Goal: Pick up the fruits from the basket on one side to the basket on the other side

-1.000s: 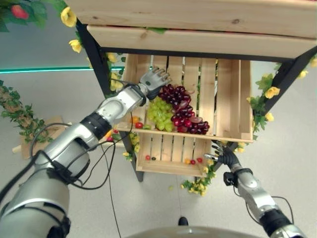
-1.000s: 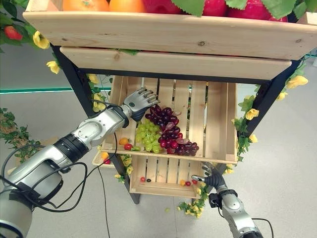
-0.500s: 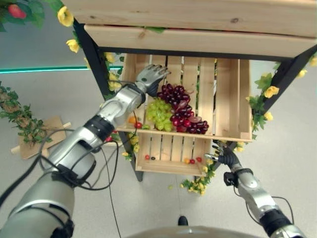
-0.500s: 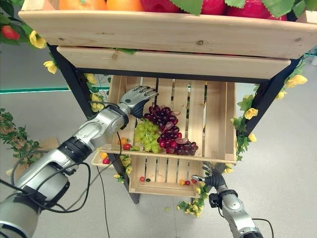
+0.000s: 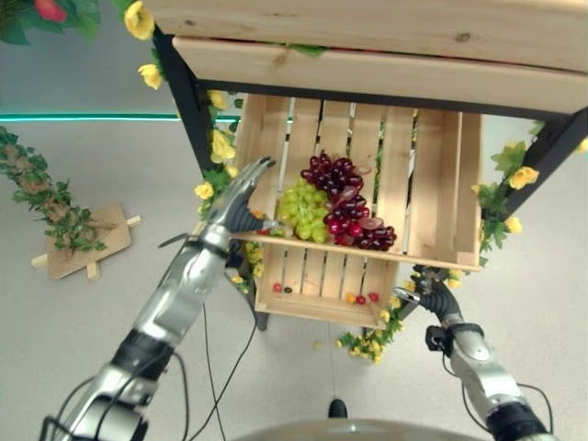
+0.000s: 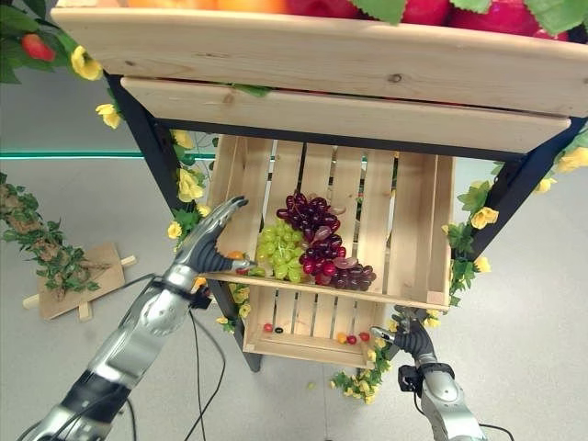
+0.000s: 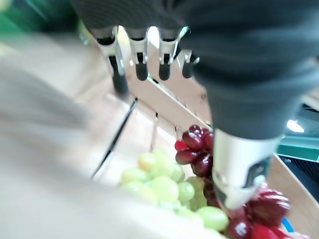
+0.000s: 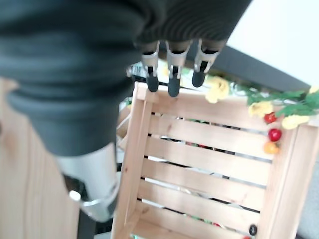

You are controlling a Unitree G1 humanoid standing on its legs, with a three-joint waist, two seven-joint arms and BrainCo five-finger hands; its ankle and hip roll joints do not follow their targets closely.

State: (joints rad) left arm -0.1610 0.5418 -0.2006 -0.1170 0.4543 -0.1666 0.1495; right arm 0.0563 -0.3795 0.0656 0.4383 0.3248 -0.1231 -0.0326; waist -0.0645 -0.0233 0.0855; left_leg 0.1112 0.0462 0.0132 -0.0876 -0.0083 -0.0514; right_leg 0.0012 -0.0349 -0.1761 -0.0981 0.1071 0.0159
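Observation:
A green grape bunch (image 5: 301,209) and a dark red grape bunch (image 5: 342,197) lie together in the middle wooden crate (image 5: 441,202) of the shelf. My left hand (image 5: 241,193) is at the crate's left front corner, just left of the green grapes, with straight fingers and nothing in them. In the left wrist view its fingers (image 7: 142,59) stretch over the crate floor, with the green grapes (image 7: 169,189) left of its thumb. My right hand (image 5: 424,287) hangs open by the crate's lower right corner, empty. The lower crate (image 8: 199,164) holds small red and orange fruits (image 5: 358,299).
The top shelf crate (image 6: 312,55) juts out overhead with oranges and red apples. Black frame posts (image 5: 188,101) with yellow flowers flank the crates. A small wooden stand (image 5: 87,241) with leafy vines lies on the floor to the left.
My left hand has pulled back from over the grapes to the crate's left front corner, empty. The camera has shifted a little. The right hand has barely moved.

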